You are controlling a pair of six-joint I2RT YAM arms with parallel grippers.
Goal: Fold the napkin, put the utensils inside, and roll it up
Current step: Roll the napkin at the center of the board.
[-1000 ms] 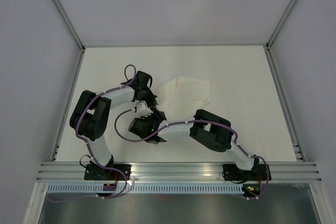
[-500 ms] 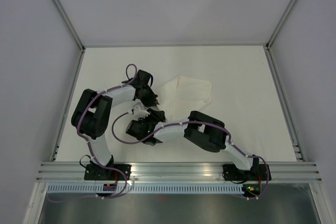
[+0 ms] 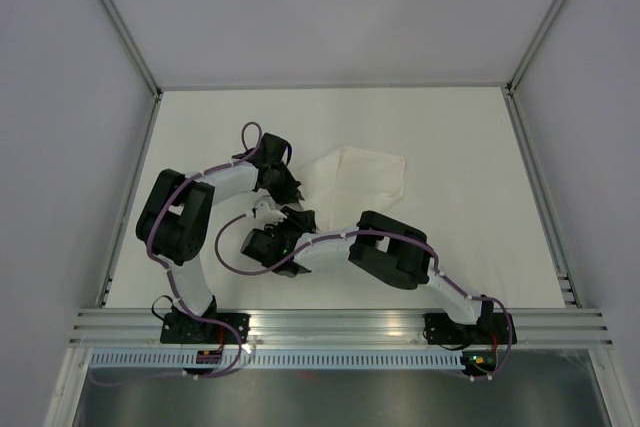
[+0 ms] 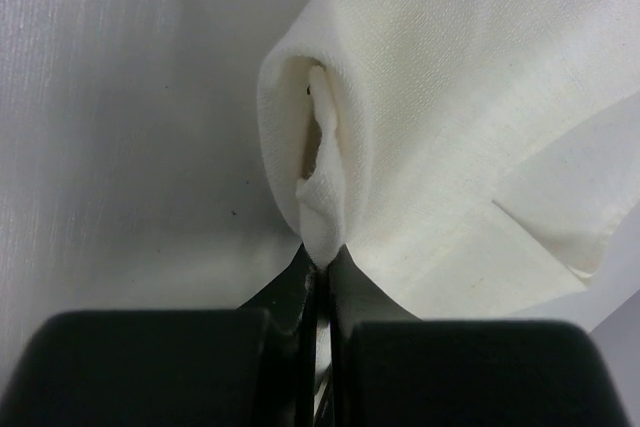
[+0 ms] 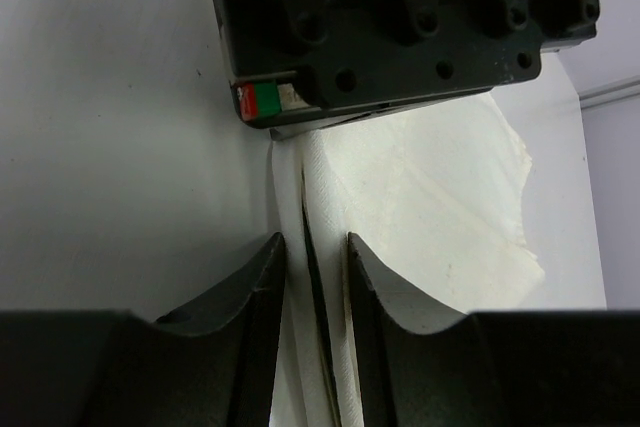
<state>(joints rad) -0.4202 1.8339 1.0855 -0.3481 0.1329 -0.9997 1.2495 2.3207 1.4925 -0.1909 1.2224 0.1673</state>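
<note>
**Napkin pinched at corner**

Overhead, I find the white napkin creased, just above frame centre. Left gripper pinches its bunched corner tight. Right gripper straddles a fold; I cannot tell whether it grips.

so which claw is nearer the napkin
Left, barely. The left claw is shut on the napkin at its corner; the right claw straddles its edge, jaws apart, not gripping yet.
</note>
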